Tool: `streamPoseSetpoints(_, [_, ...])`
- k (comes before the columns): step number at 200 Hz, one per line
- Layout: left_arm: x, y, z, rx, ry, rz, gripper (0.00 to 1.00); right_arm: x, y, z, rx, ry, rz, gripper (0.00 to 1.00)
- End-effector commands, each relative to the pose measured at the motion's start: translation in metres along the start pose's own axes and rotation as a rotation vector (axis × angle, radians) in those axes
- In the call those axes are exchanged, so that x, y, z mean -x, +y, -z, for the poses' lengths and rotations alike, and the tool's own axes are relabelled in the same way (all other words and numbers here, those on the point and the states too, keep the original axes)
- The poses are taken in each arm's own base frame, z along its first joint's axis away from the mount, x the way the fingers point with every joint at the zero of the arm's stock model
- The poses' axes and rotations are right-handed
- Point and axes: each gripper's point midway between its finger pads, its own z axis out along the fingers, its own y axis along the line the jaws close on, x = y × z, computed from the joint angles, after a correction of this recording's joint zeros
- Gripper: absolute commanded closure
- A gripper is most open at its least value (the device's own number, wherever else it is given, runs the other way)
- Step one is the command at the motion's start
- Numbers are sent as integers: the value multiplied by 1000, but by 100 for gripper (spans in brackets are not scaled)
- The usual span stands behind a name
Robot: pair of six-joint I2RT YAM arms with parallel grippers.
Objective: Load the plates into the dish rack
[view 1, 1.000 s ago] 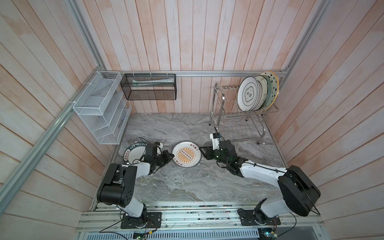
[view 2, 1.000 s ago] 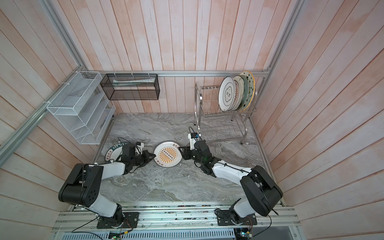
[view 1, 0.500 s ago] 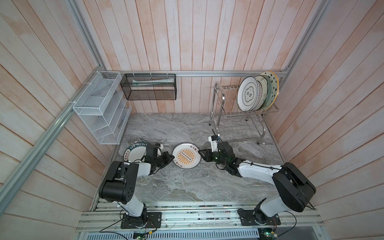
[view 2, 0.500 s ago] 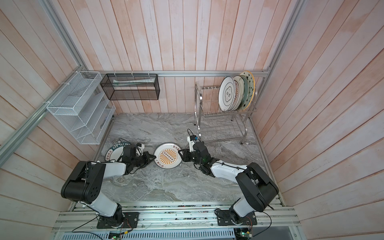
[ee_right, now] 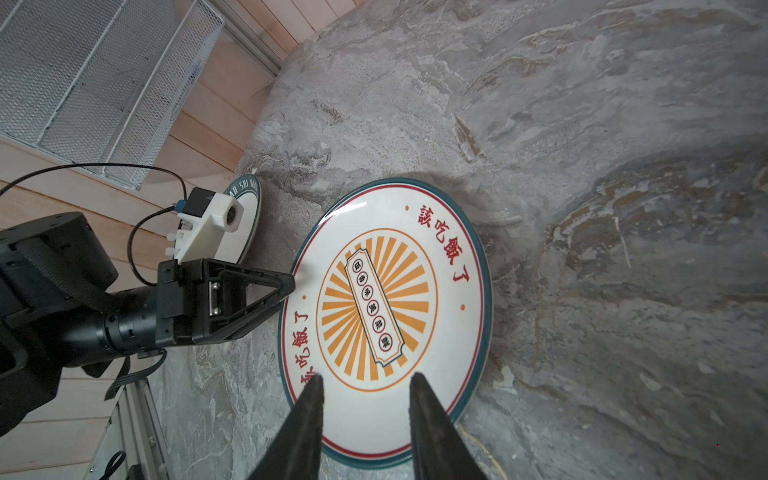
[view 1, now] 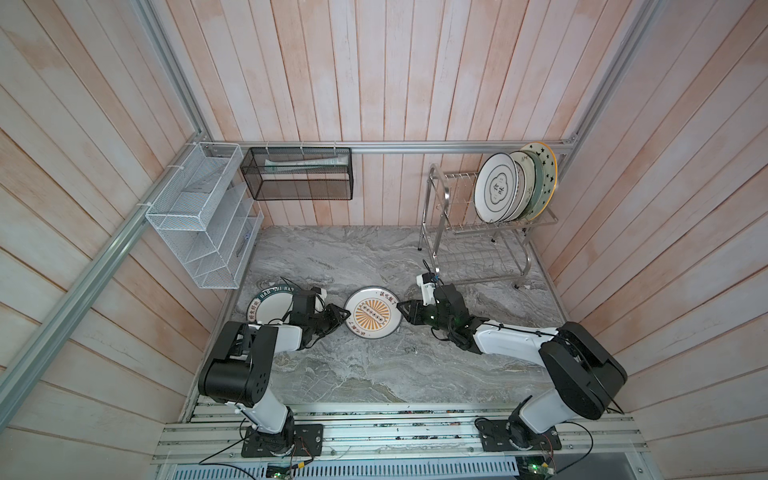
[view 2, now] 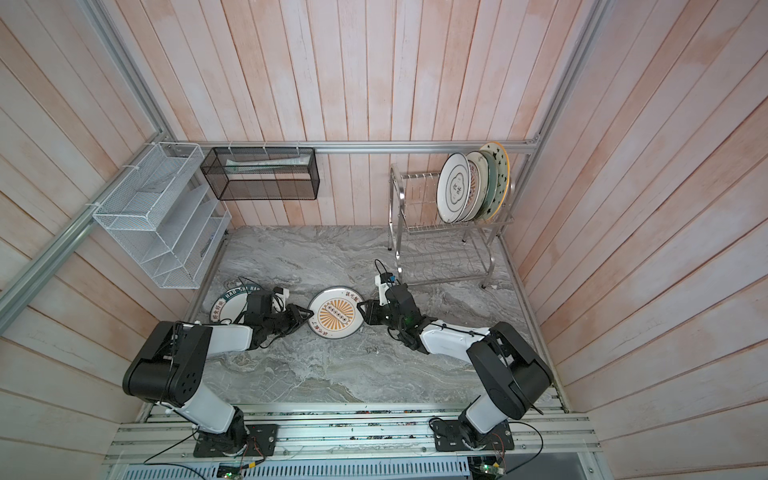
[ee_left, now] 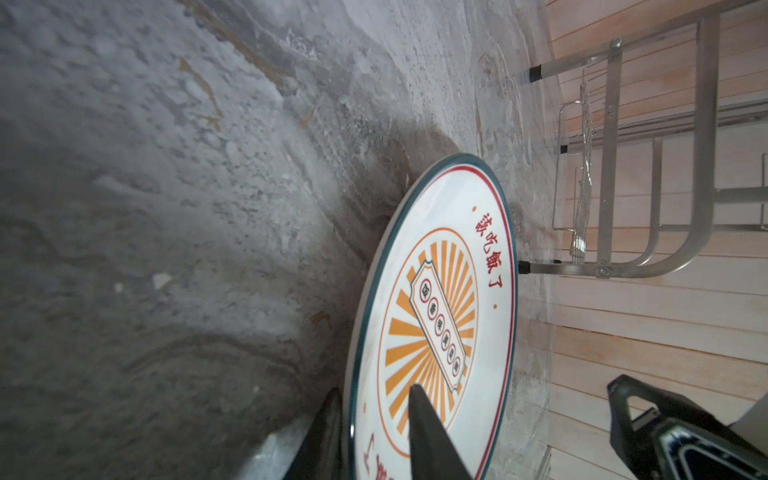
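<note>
Presently, the sunburst plate [ee_right: 382, 307] sits with one rim between the parted jaws of the left gripper [ee_left: 372, 388] and its opposite edge beneath the spread, empty jaws of the right gripper [ee_right: 366, 375]; recommend closing squarely on the rim before lifting to the dish rack [view 1: 478, 232].

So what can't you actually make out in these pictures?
Rear plates in the rack: both top views, faces covered by the front plate.
Green-rimmed plate: both top views, partly under the left arm.
Left gripper: left wrist view, frame edge cuts its fingers; grip on sunburst plate unclear.
</note>
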Motion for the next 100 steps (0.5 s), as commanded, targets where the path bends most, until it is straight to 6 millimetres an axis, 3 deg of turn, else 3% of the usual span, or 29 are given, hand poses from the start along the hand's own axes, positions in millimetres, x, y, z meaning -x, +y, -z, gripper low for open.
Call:
streamPoseSetpoints(1, [3,-2,1,7,-10,-23,66,-14,-11,-3,-21,45,-25,64])
streamPoseSetpoints(39, [6,1,8,66,-27,-31,56,-23,-24,-5,-56,82,-52,64])
streamPoseSetpoints(100, [18,-7,28,122,-77,-72,54,-42,-38,-16,-67,186,-115,63])
